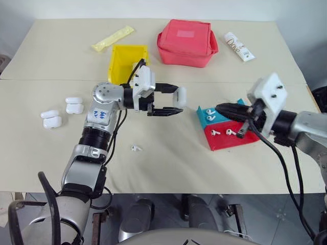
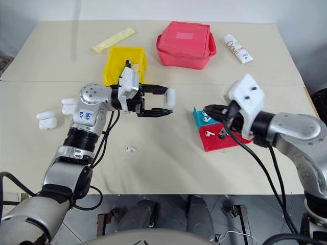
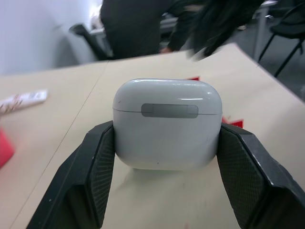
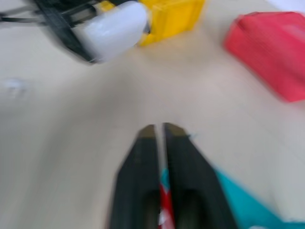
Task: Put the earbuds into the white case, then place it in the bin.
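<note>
The left arm reaches forward over the beige table (image 1: pixel 168 163) with its wrist bent so the left gripper (image 1: pixel 176 102) points level toward the robot's right, hanging in the air just in front of the bright yellow open-top plastic bin (image 1: pixel 120 60). The right arm comes in from the right side, its right gripper (image 1: pixel 220 108) aimed toward the left and slightly down, hovering above the shallow blue-and-red tray (image 1: pixel 225 139).

From the head views I cannot tell what the yellow bin holds. The tray carries several tiny glossy white earbuds with short stems (image 1: pixel 215 132), some on its blue part and some on its red part. One more loose earbud (image 1: pixel 136 148) lies on the bare table, below the left gripper. A red zip pouch (image 1: pixel 187 42) sits behind, beside the bin.

The left gripper's two black fingers (image 3: pixel 90 167) are pinched on a small glossy white rounded case with its hinged lid closed (image 3: pixel 167 123), one pad on each side. The right gripper's fingers (image 4: pixel 143 162) stand almost together with a thin slit between them, holding nothing. Two identical white cases (image 1: pixel 57 113) rest at the table's left
</note>
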`<action>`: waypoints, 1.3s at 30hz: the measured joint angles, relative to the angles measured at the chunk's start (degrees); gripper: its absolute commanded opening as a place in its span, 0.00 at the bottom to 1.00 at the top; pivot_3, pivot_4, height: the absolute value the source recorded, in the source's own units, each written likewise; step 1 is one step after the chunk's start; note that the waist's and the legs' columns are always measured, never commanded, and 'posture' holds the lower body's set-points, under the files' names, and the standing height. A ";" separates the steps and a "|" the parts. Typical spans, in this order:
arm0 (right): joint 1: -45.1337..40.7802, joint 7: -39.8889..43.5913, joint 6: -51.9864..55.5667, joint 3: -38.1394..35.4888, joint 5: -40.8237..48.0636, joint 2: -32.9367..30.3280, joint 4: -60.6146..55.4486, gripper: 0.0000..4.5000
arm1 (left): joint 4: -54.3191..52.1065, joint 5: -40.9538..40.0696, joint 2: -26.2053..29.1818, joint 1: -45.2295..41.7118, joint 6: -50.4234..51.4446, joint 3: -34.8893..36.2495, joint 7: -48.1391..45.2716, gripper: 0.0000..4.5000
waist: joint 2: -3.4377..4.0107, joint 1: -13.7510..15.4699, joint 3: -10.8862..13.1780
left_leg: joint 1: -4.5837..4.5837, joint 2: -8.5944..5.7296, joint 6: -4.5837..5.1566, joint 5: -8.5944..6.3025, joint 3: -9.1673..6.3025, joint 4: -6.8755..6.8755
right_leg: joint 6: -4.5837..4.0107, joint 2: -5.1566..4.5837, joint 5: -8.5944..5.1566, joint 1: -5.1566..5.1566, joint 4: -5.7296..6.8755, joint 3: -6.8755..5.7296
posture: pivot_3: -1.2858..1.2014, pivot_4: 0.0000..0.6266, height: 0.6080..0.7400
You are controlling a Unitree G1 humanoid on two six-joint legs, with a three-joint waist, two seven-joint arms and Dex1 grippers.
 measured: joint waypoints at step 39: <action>11.48 17.37 -9.98 -8.64 6.12 -5.28 8.87 1.00 | 1.08 -7.88 11.46 9.62 0.71 13.10 3.75 0.99 | -0.10 -1.18 0.06 | 0.13 0.10 -0.02 -0.02 0.10 -0.05 | -0.02 -0.06 -0.01 0.01 0.08 0.02 | 0.52 0.24 1.00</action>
